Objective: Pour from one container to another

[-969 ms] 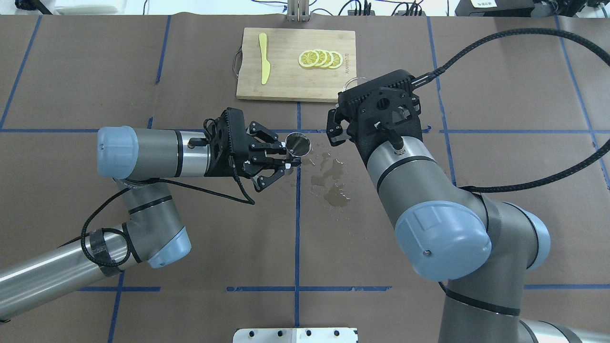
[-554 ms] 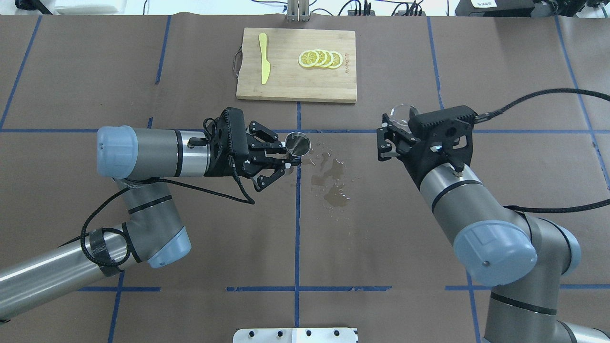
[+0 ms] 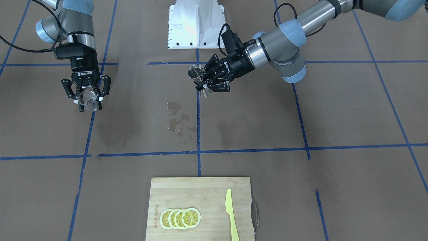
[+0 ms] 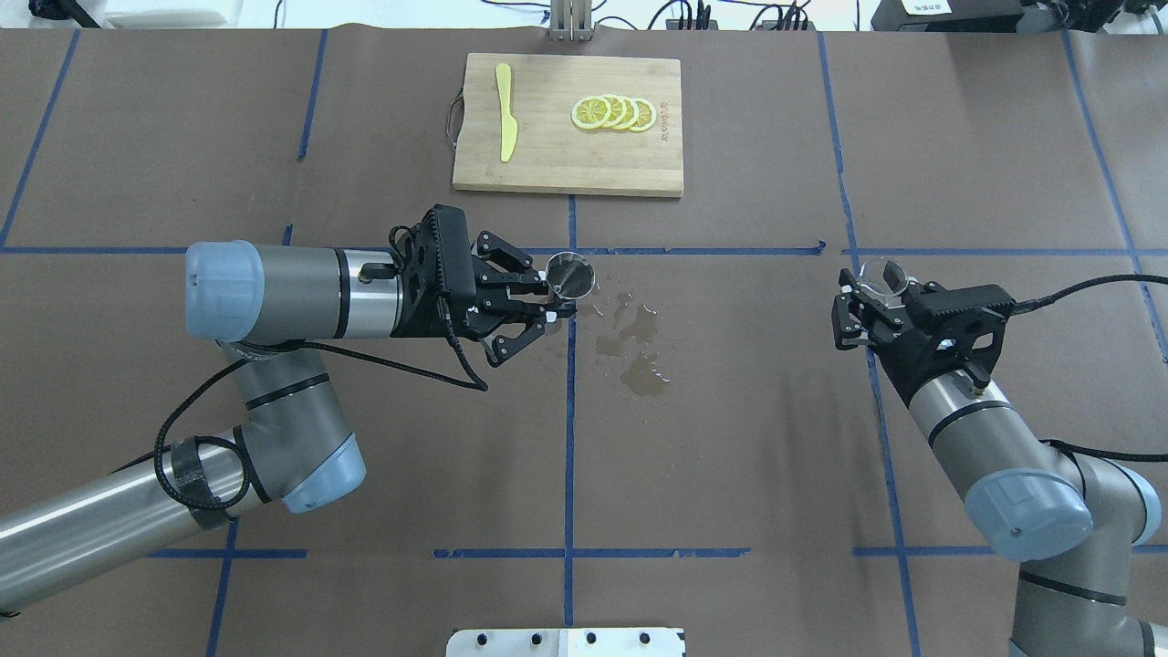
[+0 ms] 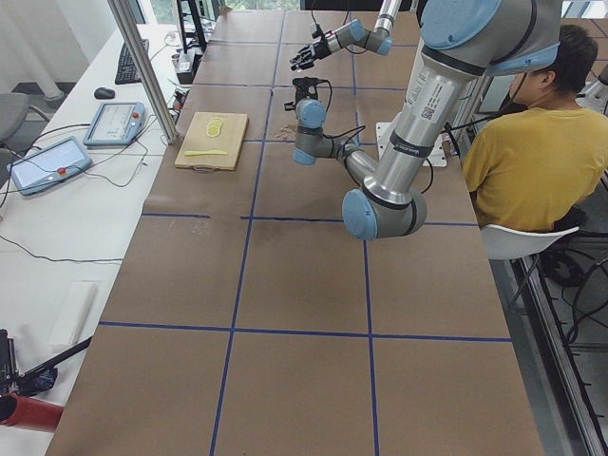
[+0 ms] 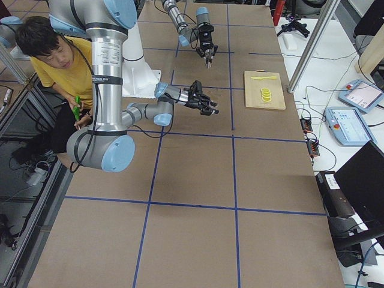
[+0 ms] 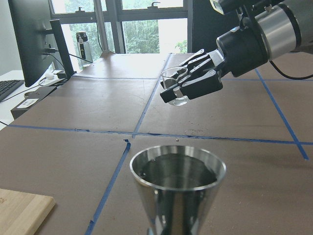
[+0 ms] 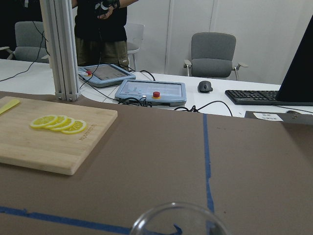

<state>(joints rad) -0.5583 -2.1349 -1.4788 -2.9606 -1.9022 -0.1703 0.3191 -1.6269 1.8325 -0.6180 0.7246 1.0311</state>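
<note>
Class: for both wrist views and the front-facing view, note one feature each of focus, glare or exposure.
Left wrist view: the windows behind are blown out bright, and the steel jigger shows highlights on its rim. Right wrist view: the glass cup at the bottom edge is blurred, the lemon slices sharper. Front-facing view: the white robot base glares, nearly featureless.

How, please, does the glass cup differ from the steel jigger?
The glass cup is clear; the steel jigger is opaque metal. The cup is short and round; the jigger is a two-coned hourglass. The cup is held at the robot's right; the jigger near the spill. Both are gripped in jaws.
</note>
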